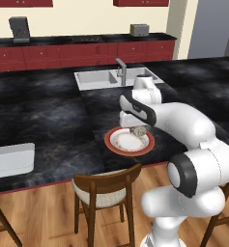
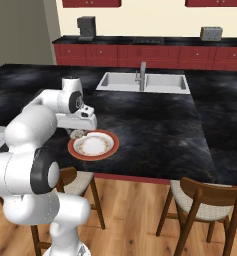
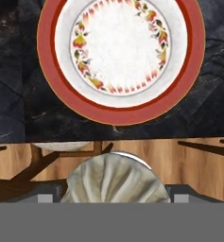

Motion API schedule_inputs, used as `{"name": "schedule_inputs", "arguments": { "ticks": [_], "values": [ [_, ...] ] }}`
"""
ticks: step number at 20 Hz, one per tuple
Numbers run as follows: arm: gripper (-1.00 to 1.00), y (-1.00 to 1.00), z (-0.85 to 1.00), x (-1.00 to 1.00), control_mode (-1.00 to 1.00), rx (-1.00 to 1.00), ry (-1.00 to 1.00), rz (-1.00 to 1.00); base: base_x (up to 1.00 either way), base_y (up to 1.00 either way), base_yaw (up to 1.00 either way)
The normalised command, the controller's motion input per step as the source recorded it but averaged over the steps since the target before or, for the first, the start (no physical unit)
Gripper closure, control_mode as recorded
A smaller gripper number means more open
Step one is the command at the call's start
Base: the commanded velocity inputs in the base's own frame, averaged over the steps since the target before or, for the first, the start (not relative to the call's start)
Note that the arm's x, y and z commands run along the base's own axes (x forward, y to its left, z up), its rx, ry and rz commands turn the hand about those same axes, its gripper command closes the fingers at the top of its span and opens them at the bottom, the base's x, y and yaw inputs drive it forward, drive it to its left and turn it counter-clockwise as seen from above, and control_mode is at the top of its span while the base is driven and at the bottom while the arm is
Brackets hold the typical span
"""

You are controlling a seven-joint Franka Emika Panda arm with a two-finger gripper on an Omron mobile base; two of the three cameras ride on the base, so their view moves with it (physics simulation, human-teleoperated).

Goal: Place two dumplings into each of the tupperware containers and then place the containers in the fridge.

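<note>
- Here, the white arm's two-finger gripper (image 1: 138, 130) hangs over the near edge of the round red-rimmed plate (image 1: 129, 141), which lies on the black marbled counter (image 1: 48, 111).
- Its jaws stand wide and clasp a small rounded, mottled beige-grey dumpling (image 3: 116, 178) between them; in the hand view the lump sits between the fingers, low in the picture, with the plate's white, flower-ringed middle bare above it.
- From the right base view the dumpling (image 2: 79, 134) hangs at the plate's left rim (image 2: 75, 150).
- A shallow rectangular white plastic container (image 1: 10, 159) rests on the counter's near edge, well apart to the left.
- Behind the plate lies a pale sink (image 1: 99, 79) with its tap.
- A wooden chair (image 1: 106, 185) with a pale seat stands under the counter edge by the plate.
</note>
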Motion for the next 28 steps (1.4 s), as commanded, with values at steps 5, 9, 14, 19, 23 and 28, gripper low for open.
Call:
{"name": "schedule_inputs", "arguments": {
  "ticks": [5,9,14,19,23,28],
  "values": [
    [1.00,-0.11,0.01,-0.11,-1.00,0.07,0.00,0.05,0.00,0.00,0.00],
    [1.00,-0.03,0.04,-0.24,-1.00,0.04,0.00,0.04,0.00,0.00,0.00],
    [1.00,0.00,0.00,0.00,1.00,0.00,0.00,0.00,-0.47,0.70,0.02],
    [1.00,0.00,0.00,0.00,1.00,0.00,0.00,0.00,0.02,1.00,0.00],
    [1.00,0.00,0.00,0.00,1.00,0.00,0.00,0.00,0.03,1.00,0.00],
    [1.00,0.00,0.00,0.00,1.00,0.00,0.00,0.00,0.25,0.80,0.00]
  ]
}}
